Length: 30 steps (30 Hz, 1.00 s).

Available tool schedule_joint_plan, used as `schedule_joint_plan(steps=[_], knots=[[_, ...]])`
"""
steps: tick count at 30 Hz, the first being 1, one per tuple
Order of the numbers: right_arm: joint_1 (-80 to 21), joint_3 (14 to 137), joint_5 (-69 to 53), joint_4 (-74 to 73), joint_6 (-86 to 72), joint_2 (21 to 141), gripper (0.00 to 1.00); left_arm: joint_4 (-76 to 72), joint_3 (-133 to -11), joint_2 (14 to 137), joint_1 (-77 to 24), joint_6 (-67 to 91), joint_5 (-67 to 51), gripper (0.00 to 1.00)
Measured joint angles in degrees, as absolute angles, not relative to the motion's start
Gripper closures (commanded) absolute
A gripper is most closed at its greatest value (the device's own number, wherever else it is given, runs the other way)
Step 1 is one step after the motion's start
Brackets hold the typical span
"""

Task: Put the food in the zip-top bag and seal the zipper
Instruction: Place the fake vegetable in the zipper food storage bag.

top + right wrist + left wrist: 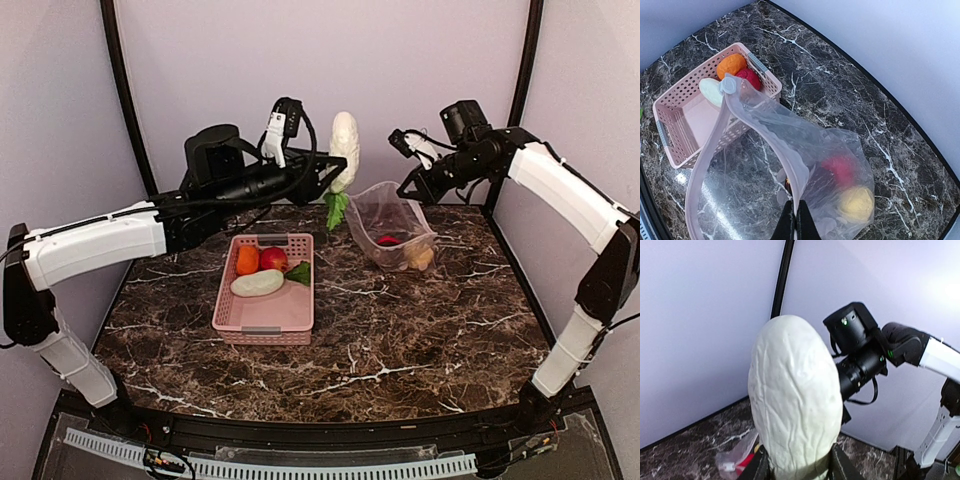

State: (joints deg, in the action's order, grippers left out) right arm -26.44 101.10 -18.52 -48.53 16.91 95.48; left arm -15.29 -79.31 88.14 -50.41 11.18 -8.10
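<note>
White cabbage point(344, 148) clamped in left jaws; right jaws pinch bag point(385, 215) rim. Mouth looks wide, but cabbage may snag, tugging rim free.

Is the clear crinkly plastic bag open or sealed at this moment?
Open. The pinkish zipper strip of the clear crinkly plastic bag gapes in a wide loop; the shut right gripper pinches one side.

White veg point(795, 400) base cut off; bag point(790, 130) contents blurry.
</note>
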Motion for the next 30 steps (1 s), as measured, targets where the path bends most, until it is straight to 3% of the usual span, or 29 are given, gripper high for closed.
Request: schedule_joint_plan(steps=[6, 17, 20, 23, 25, 30], knots=[[-26.6, 104.3, -20.8, -50.9, 16.0, 95.9, 1.0, -30.3, -85.0, 99.7, -52.2, 15.7, -8.1, 0.81], [-26.8, 105.6, -23.9, -51.7, 14.4, 96.0, 1.0, -34.3, -88.4, 108.9, -54.4, 9.1, -6.2, 0.77], [-26.8, 105.6, -24.3, -52.0, 14.2, 96.0, 1.0, -34.3, -88.4, 109.2, -55.2, 5.5, -4.6, 0.66], [-26.7, 105.6, -24.2, -52.4, 14.2, 96.0, 1.0, -34.4, -88.5, 109.7, -55.5, 2.4, -2.3, 0.44], [-26.6, 105.6, -24.3, -52.4, 14.2, 96.0, 1.0, -34.3, -88.5, 110.1, -55.7, 0.6, -0.8, 0.35], [-26.9, 105.6, -24.6, -52.5, 14.2, 96.0, 1.0, -33.1, -88.5, 110.7, -55.8, -0.6, 1.8, 0.3]])
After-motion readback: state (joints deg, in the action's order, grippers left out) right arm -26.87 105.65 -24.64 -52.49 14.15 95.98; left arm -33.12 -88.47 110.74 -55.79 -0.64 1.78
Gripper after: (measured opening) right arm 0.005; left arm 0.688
